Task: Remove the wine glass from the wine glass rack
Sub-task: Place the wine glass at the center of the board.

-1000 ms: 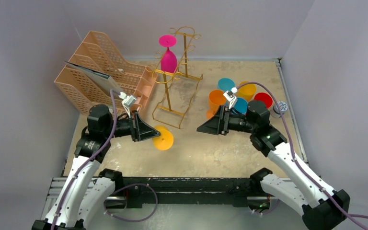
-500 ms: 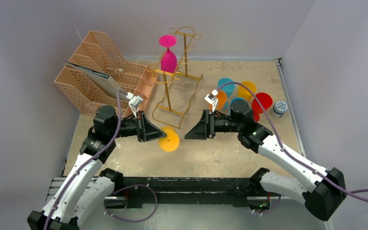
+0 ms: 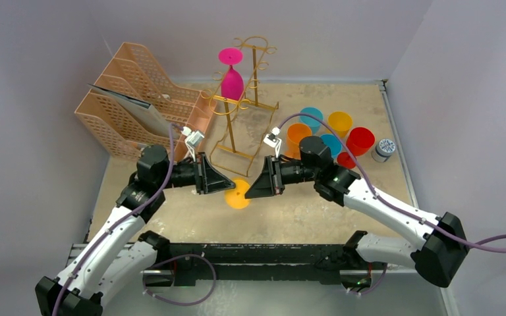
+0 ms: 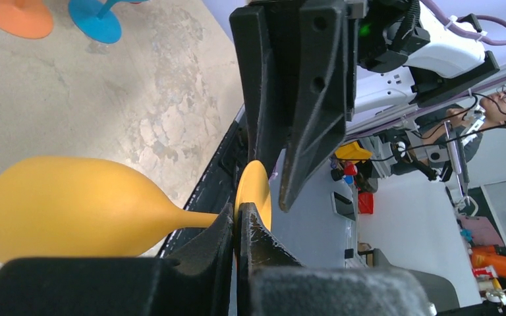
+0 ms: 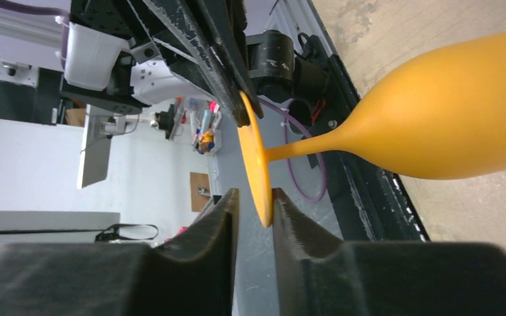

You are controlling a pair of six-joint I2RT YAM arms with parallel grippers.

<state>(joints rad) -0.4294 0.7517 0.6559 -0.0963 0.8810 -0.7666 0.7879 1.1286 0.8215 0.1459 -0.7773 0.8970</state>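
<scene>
A yellow wine glass (image 3: 238, 195) hangs upside down over the table in front of the gold wine glass rack (image 3: 247, 99). My left gripper (image 3: 227, 186) is shut on one edge of its round foot (image 4: 253, 191), with the bowl (image 4: 72, 207) hanging below. My right gripper (image 3: 249, 189) faces it from the right. In the right wrist view the opposite edge of the foot (image 5: 253, 158) sits between my right gripper's (image 5: 255, 196) jaws, touching one finger with a gap to the other. A pink wine glass (image 3: 231, 76) hangs upside down on the rack.
A peach lattice file organizer (image 3: 138, 102) holding a grey folder stands back left. Several coloured glasses (image 3: 329, 135) cluster at the right, with a small tin (image 3: 386, 147) beside them. The rack's wire base (image 3: 240, 148) lies just behind both grippers.
The left arm carried the yellow glass to the right. The right arm swung left to meet it, and its jaws narrowed around the foot's free edge.
</scene>
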